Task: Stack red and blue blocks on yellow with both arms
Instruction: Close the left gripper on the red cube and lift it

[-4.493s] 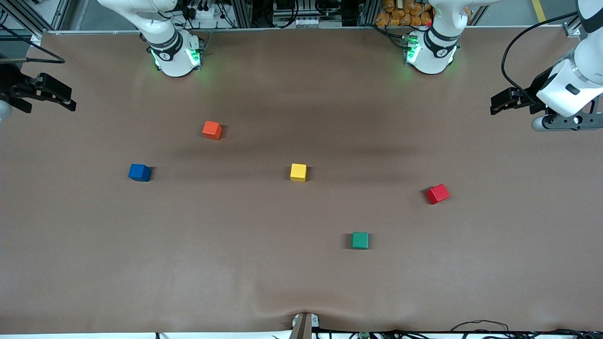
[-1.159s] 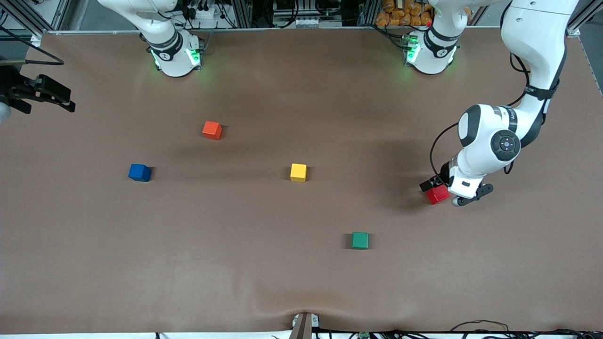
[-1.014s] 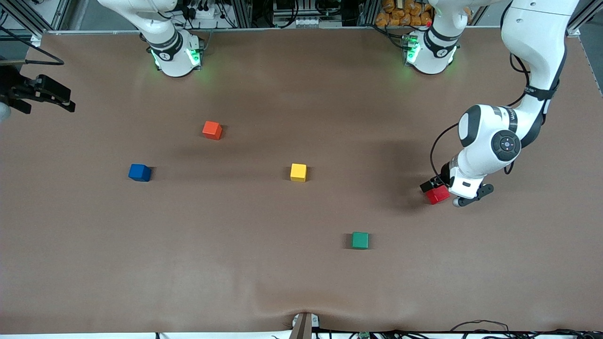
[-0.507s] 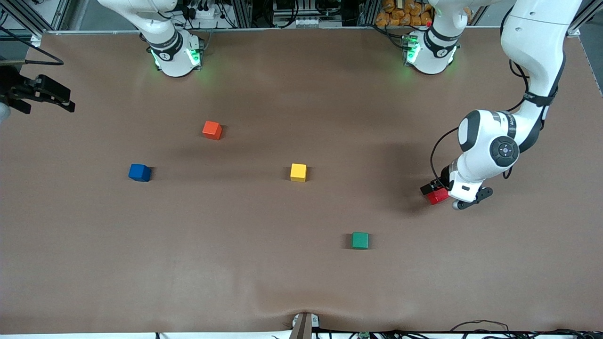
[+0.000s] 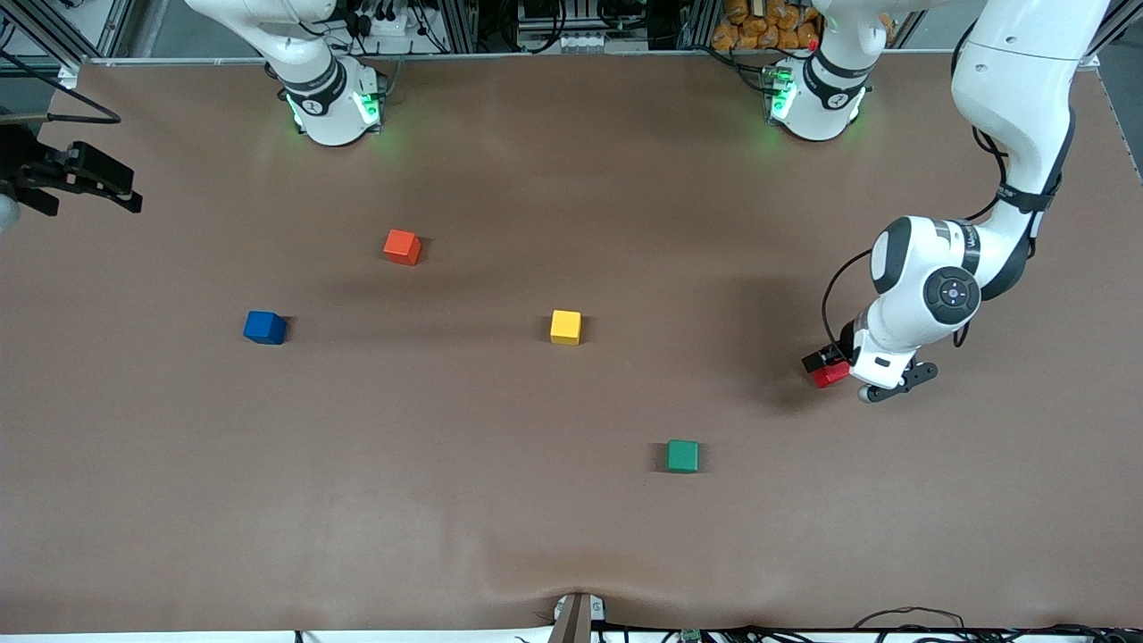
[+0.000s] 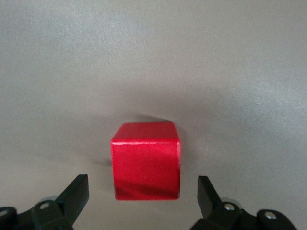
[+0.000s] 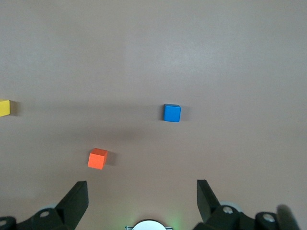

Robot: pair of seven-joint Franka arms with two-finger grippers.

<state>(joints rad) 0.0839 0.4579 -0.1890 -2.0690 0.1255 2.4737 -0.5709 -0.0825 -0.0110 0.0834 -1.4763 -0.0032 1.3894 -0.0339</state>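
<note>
The left gripper [image 6: 144,196] straddles the red cube [image 6: 146,160] with bare tabletop [image 5: 500,500] showing on either flank. Around the yellow cube [image 5: 565,327], the nearest obstacle is the green cube [image 5: 683,455] at five o'clock; the rest lie well apart.

My brown table [image 5: 500,536] carries five cubes. The yellow cube [image 5: 565,327] sits mid-table; from it, the orange cube [image 5: 402,246] lies at ten o'clock, the blue cube [image 5: 264,328] at nine, the green cube [image 5: 683,455] at five, the red cube [image 5: 830,374] at three.
</note>
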